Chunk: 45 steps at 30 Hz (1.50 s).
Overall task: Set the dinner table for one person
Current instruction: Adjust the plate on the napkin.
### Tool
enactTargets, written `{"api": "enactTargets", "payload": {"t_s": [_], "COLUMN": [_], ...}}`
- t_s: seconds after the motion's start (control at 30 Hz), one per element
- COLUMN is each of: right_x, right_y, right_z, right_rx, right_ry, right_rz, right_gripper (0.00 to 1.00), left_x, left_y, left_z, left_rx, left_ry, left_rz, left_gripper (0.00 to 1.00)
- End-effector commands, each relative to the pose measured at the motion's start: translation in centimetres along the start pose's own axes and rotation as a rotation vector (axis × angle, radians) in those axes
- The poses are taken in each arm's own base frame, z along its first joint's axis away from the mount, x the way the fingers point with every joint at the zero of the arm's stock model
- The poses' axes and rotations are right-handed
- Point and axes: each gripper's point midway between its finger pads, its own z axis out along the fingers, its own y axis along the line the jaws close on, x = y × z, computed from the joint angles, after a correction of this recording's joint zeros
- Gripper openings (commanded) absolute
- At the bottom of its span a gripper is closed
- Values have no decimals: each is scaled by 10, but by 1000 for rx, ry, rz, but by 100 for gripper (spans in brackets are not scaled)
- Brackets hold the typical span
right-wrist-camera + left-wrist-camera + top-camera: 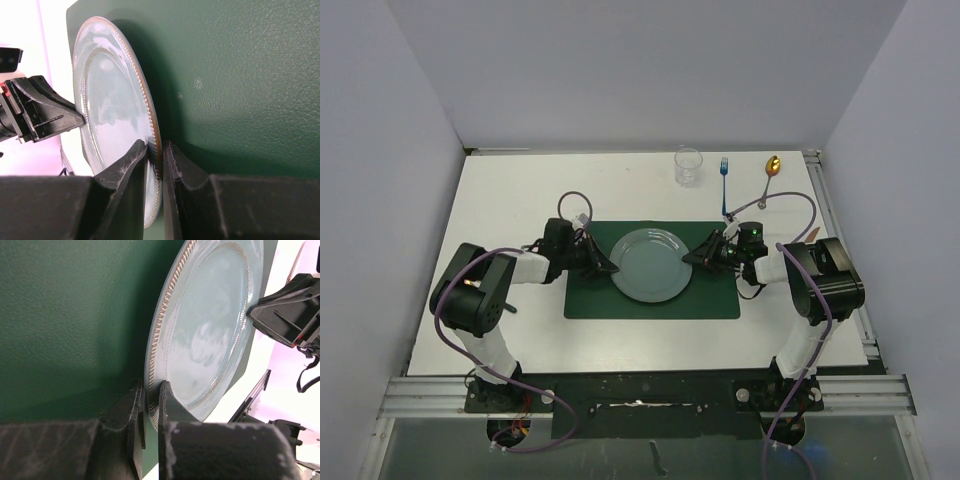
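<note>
**Bench.** The white bench [640,345] fills the working area, with a metal rail along its edge. A dark green placemat [712,302] lies flat at its middle, long sides parallel to the near edge.

**Plate.** A round, pale blue-green plate [651,264] with a beaded rim sits over the centre of the placemat. Whether it rests on the mat or is held just clear of it cannot be told. The wrist views show the plate [210,330] [107,100] close against the green surface [65,325] [240,75], with a shadow beneath it.

**Left arm.** The left arm [480,290] reaches in from the left side of the bench. The left jaws are closed almost fully, pinching the rim of the plate on the side nearest the bench's left edge. One jaw is above the rim and one below.

**Right arm.** The right arm [820,275] reaches in from the right side. The right jaws are closed to a narrow gap and grip the opposite rim in the same manner. The rim is visibly caught between them.

**Other items.**
- A clear glass [688,166] stands upright near the far edge, right of centre.
- A fork [725,182] with a blue handle lies just beside the glass, on the side toward the right edge. It points toward the far edge.
- A gold-coloured spoon [770,177] lies near the fork, toward the far right corner. Its bowl is at the far edge.
- All three items are on bare bench, well apart from the plate.
</note>
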Motion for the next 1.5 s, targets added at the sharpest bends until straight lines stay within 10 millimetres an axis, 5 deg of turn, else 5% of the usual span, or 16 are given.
{"api": "enactTargets", "payload": {"t_s": [0.0,0.17,0.33,0.47,0.7,1.47], "right_x": [-9,-7,-7,-8,-14,-21], "right_y": [53,51,50,49,49,29], "right_z": [1,2,1,-1,-8,-26], "right_rx": [-148,-140,-134,-124,-71,52], "right_ry": [3,10,12,10,2,-14], "right_rz": [-107,-105,-107,-112,-152,-182], "right_gripper": [0,0,1,11,23,28], "left_x": [45,47,47,45,37,8], "left_y": [-21,-13,-3,1,2,4], "left_z": [6,6,2,-2,-8,-33], "left_rx": [66,25,-37,-74,-110,-137], "left_ry": [167,190,192,182,162,79], "left_rz": [183,202,222,231,246,228], "left_gripper": [0,2,25,33,34,34]}}
